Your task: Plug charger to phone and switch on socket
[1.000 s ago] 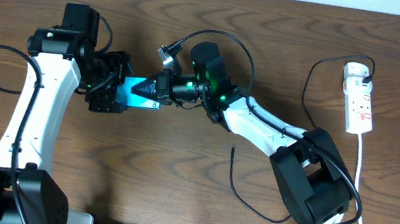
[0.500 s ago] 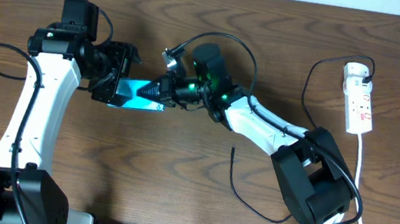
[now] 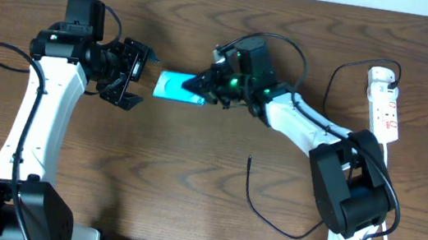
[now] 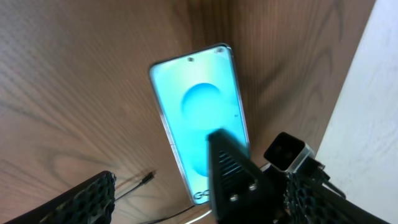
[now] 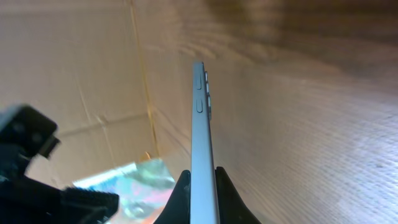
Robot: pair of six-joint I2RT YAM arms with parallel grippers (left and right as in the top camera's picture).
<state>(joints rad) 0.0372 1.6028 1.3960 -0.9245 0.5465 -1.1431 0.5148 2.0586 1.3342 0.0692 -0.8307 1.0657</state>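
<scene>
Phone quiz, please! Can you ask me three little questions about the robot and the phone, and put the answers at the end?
1. True or false: the left gripper is holding the phone.
2. Where is the free end of the charger?
A) plugged into the phone
B) lying loose on the table
C) held in a gripper
3. Fill in the word: the phone is pinched in the ___ gripper.

Key
1. False. It is open and apart from the phone.
2. B
3. Right: the right gripper is shut on the phone.
</scene>
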